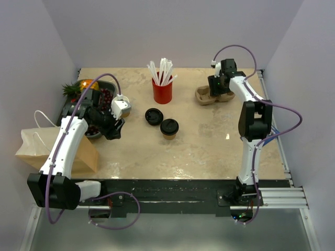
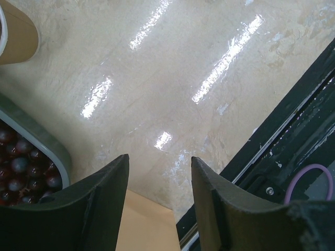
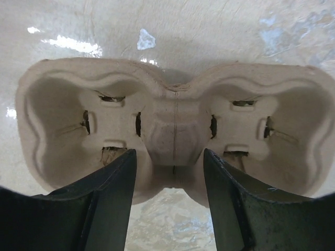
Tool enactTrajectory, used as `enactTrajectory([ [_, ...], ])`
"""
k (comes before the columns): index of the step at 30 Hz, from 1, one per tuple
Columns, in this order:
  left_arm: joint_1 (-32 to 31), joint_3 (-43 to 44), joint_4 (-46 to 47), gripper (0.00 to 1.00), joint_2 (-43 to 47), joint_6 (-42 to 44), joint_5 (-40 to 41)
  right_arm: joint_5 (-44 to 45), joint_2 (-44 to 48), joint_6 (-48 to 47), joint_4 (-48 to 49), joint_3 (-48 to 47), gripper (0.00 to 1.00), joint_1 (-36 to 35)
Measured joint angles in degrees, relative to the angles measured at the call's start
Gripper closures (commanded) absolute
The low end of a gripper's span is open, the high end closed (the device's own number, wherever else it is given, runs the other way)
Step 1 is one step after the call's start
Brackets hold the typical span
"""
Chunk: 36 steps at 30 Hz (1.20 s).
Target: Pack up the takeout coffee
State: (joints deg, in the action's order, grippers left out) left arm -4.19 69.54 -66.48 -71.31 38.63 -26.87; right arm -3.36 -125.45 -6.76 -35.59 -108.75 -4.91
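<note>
Standing upright near the table's [image 2: 172, 78] centre, the takeout coffee [image 1: 169, 127] has its long axis vertical, black lid up. From the left claw [image 1: 114, 127] it lies at 3 o'clock; from the right claw [image 3: 170, 151], at about 8 o'clock. Left arm judged somewhat nearer. Left claw: released, nothing between its jaws. Right claw: released, jaws apart over the cup carrier's [image 3: 172, 125] middle ridge.

This is a robotics lab test cell. Plain white walls [image 1: 167, 31] box in a single table [image 1: 209, 146]. A left arm [image 1: 65, 141] and a right arm [image 1: 254, 120] are bolted to a black rail [image 1: 172, 191] at its near edge, trailing purple cables [image 1: 300, 119]. A lidded coffee cup [image 1: 169, 127], cup carrier [image 1: 212, 95], cup of straws [image 1: 162, 90] and paper bag [image 1: 36, 149] sit spaced out like props.
</note>
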Motion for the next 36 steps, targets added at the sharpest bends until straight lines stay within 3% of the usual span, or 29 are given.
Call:
enactTrajectory([
  [15, 0.0, 0.0, 0.1, 0.45, -0.9, 0.0, 0.0, -0.7, -2.7, -0.4, -0.9, -3.7, 0.46, 0.1],
  [21, 0.0, 0.0, 0.4, 0.45, -1.4, 0.0, 0.0, -0.7, -2.8, -0.5, -0.8, -4.1, 0.52, 0.1],
  [27, 0.0, 0.0, 0.9, 0.45, -1.8, -0.1, 0.0, -0.6, -2.8, -0.8, -0.8, -4.1, 0.6, 0.1],
  [36, 0.0, 0.0, 1.3, 0.45, -2.0, -0.1, -0.2, -0.9, -2.8, -1.4, -0.7, -4.7, 0.85, 0.2],
])
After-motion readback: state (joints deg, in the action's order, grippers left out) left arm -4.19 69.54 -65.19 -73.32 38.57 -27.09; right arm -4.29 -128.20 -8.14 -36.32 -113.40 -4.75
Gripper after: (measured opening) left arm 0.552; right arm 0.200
